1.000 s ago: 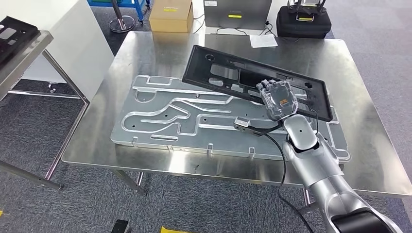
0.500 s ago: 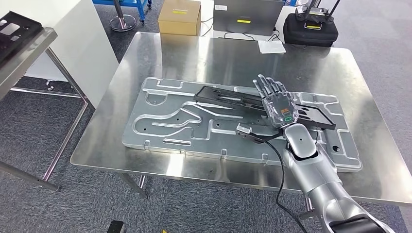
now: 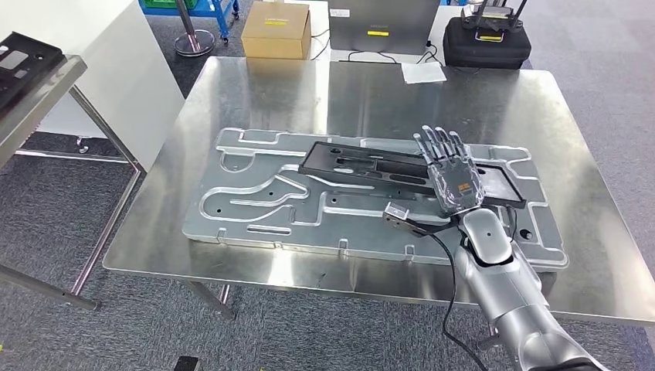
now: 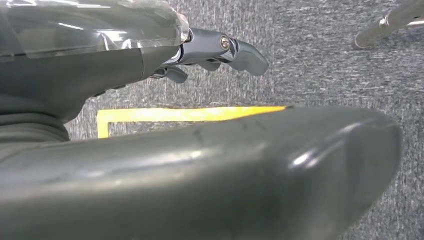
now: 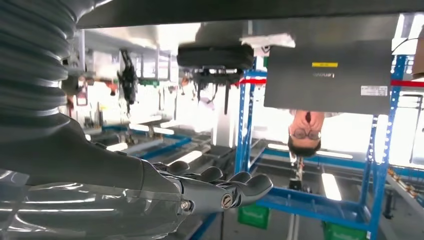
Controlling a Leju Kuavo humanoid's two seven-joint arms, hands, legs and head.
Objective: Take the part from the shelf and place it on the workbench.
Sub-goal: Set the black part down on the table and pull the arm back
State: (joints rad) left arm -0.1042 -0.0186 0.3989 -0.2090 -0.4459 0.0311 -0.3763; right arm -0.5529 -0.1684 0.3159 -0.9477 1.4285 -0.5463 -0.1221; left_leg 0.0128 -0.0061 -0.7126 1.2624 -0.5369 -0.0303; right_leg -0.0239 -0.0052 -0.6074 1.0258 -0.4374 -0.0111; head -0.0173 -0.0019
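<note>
part (image 3: 386, 168) flat on workbench (image 3: 255, 93), right robot hand (image 3: 450, 171) seemingly released

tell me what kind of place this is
Likely a factory or workshop floor: a steel workbench carries a machined metal plate with a black part on it, and blue industrial racking stands behind.

Cardboard box (image 3: 276, 30), laptop (image 3: 378, 17), perhaps a case (image 3: 487, 42)

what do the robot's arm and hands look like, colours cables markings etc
The right arm is glossy silver in rounded segments, with a black cable looping along it to a small grey box by the wrist. The right hand has dark segmented fingers, a clear plastic cover over its back and a small orange marking. The left hand is dark grey with metallic fingertips under similar clear plastic.
</note>
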